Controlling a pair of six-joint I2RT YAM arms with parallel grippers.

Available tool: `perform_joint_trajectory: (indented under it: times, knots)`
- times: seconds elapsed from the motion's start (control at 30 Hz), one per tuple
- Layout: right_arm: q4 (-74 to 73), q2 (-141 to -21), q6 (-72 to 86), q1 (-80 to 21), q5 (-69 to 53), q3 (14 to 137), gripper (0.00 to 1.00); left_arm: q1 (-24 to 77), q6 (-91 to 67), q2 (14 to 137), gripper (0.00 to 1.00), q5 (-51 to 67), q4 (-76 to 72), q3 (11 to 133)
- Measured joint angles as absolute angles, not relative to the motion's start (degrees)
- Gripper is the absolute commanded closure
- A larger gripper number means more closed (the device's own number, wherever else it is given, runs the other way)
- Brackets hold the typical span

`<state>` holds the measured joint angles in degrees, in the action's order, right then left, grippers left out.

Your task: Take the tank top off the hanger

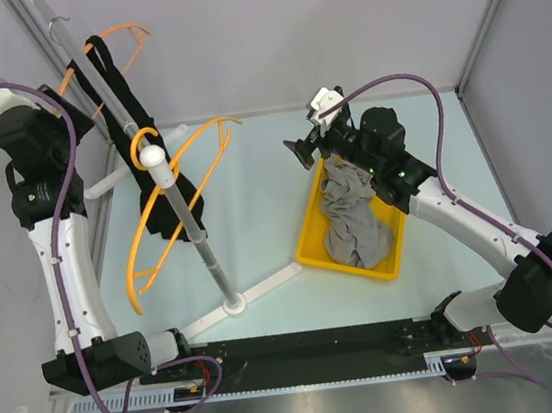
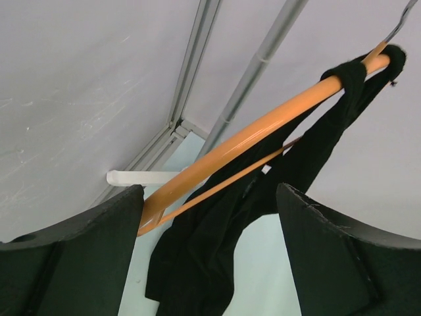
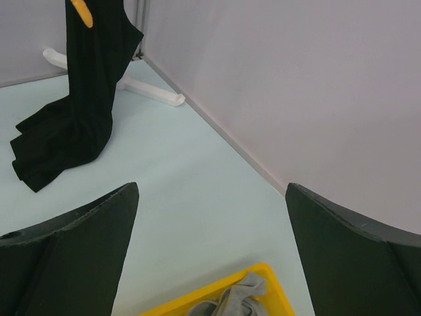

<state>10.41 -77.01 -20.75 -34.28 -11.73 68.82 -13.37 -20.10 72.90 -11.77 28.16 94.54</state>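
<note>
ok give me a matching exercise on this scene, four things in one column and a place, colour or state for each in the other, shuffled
Things
1. tank top
2. crumpled garment
3. plastic bin
4. right fingers

Place, colour or state
a. yellow
b. open, holding nothing
c. draped on the orange hanger
d. grey, lying in the bin

Pairs: 1-c, 2-d, 3-a, 4-b

Tank top point(image 3: 79, 99) hanging on hanger point(image 2: 250, 138) from rack point(image 1: 206, 255), left of bin point(image 1: 313, 242) holding garment point(image 1: 354, 222).
</note>
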Motion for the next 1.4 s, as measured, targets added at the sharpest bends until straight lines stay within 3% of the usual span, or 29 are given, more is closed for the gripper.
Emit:
perform_joint_trajectory:
  times: [0.33, 0.67, 0.9, 1.07, 1.2, 1.4]
  knots:
    - [11.5, -77.0, -19.9, -33.7, -13.0, 68.7, 0.00, -13.5, -17.4, 72.4, 0.24, -8.7, 21.9, 88.4]
    - [11.5, -77.0, -19.5, -33.3, -13.8, 68.7, 0.00, -13.5, -15.9, 69.8, 0.50, -2.5, 19.8, 84.5]
    - [11.6, -77.0, -19.5, -33.3, -14.0, 68.7, 0.00, -13.6, -15.9, 64.3, 0.50, 1.8, 15.9, 79.0]
    - [11.6, -77.0, -19.4, -33.2, -14.0, 68.7, 0.00, -13.6, -15.6, 64.0, 0.43, 3.7, 14.6, 78.2]
    - [11.6, -77.0, -19.1, -33.2, -14.0, 68.7, 0.00, -13.6, -14.4, 64.6, 0.54, 5.0, 14.0, 78.2]
    - [11.6, -76.8, -19.1, -33.2, -14.0, 68.7, 0.00, -13.6, -13.4, 66.0, 0.80, 6.7, 13.3, 77.7]
